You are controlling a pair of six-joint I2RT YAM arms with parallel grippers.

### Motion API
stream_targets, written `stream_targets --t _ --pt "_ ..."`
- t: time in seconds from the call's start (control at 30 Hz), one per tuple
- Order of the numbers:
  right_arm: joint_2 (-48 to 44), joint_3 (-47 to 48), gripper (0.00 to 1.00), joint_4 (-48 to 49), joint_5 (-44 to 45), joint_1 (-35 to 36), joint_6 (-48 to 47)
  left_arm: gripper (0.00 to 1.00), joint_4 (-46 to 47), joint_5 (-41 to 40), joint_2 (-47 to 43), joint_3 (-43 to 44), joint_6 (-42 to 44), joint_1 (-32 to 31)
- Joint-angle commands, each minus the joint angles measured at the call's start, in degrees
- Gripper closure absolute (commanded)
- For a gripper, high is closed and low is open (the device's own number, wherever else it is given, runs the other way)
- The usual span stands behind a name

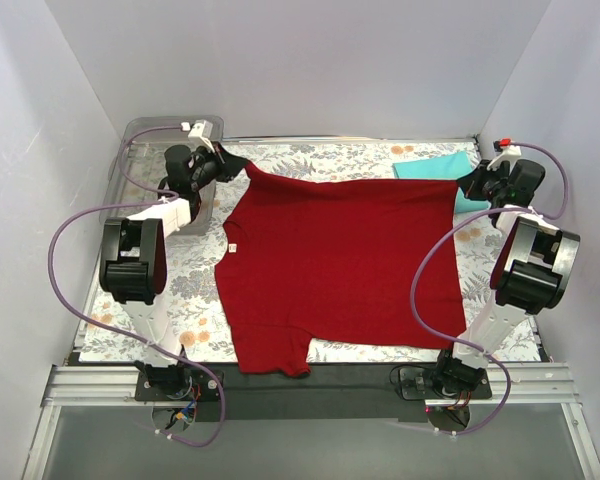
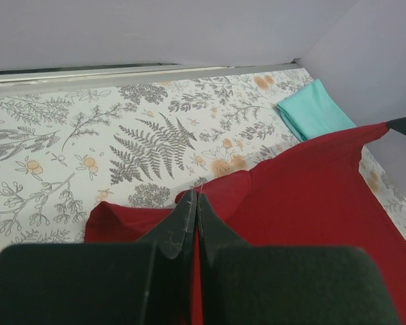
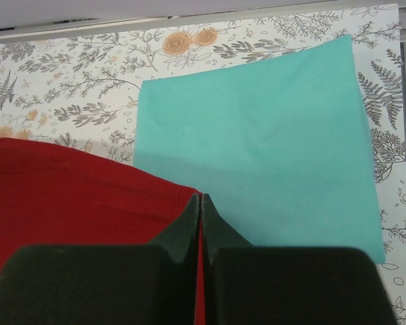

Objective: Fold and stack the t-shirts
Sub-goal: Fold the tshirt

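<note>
The dark red t-shirt (image 1: 340, 265) lies spread across the floral mat, collar to the left. At its far left corner my left gripper (image 1: 230, 158) is shut on the cloth (image 2: 304, 196), red fabric showing between the jaws. My right gripper (image 1: 468, 185) is shut on the shirt's far right corner (image 3: 74, 196). The teal t-shirt (image 1: 435, 170) lies folded flat at the far right, partly under the red one's edge and right beside the right gripper; it fills the right wrist view (image 3: 264, 142) and shows small in the left wrist view (image 2: 314, 115).
A clear plastic tray (image 1: 145, 165) stands at the far left behind the left arm. The floral mat (image 1: 350, 158) covers the table. White walls close in the back and both sides. Purple cables loop from both arms.
</note>
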Motion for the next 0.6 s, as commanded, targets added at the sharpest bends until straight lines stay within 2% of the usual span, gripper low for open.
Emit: stream_targets --t 0.0,0.57 --pt "-3.0 -0.6 0.99 2.3 -1.5 -0.8 -0.5 1.00 1.5 -0.2 -6.5 -2.3 1.3 -0.1" --pt "-7.1 -6.5 0.99 2.0 -5.3 -2.8 -1.4 1.00 1.7 0.1 -16.8 -13.7 -0.2 -0.1"
